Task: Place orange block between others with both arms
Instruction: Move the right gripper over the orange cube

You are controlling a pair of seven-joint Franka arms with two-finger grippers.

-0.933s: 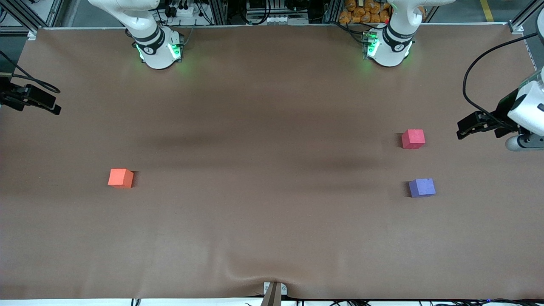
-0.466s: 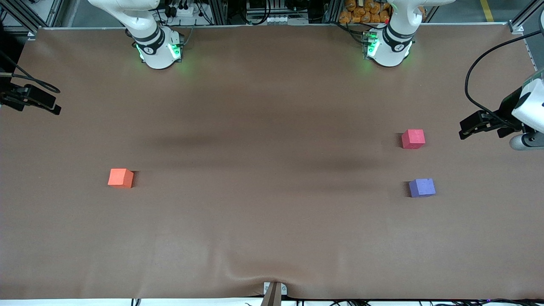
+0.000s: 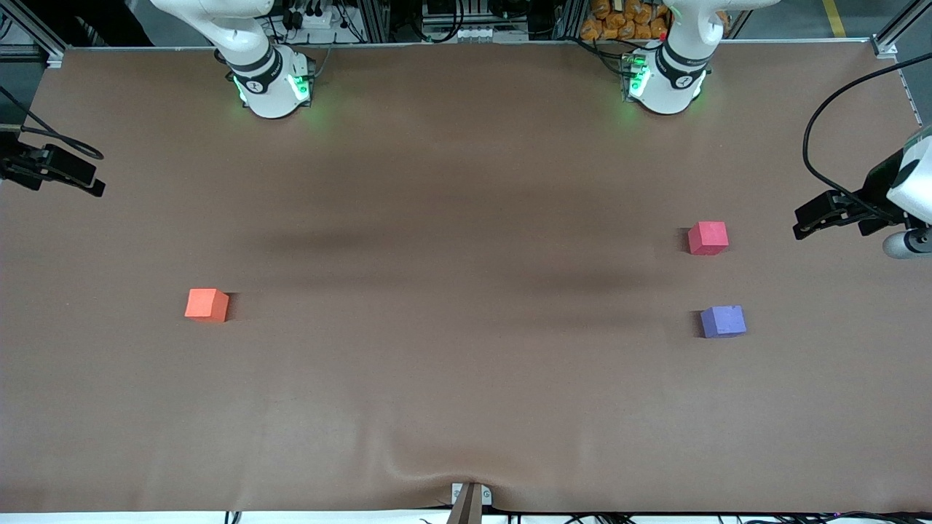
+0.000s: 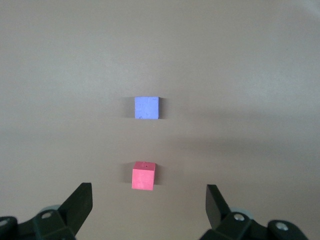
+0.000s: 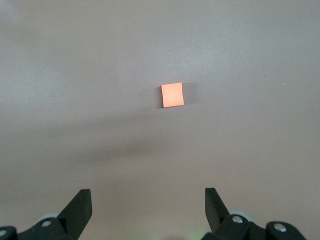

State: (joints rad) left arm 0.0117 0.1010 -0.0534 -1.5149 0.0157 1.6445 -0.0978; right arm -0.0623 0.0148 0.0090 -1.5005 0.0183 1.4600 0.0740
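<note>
Orange block [image 3: 207, 304] is seen lying alone on the brown table [image 3: 451, 378] toward the right arm's end, well apart from the others. Right gripper [image 3: 69, 177] is held over that table end, fingers spread wide, nothing gripped. Pinkish-red cube [image 3: 708, 237] and purple-blue cube [image 3: 723, 321] are set near the left arm's end, apart, the purple-blue nearer the front camera. Left gripper [image 3: 819, 218] is held over the table's end beside them, likewise wide open and empty.
</note>
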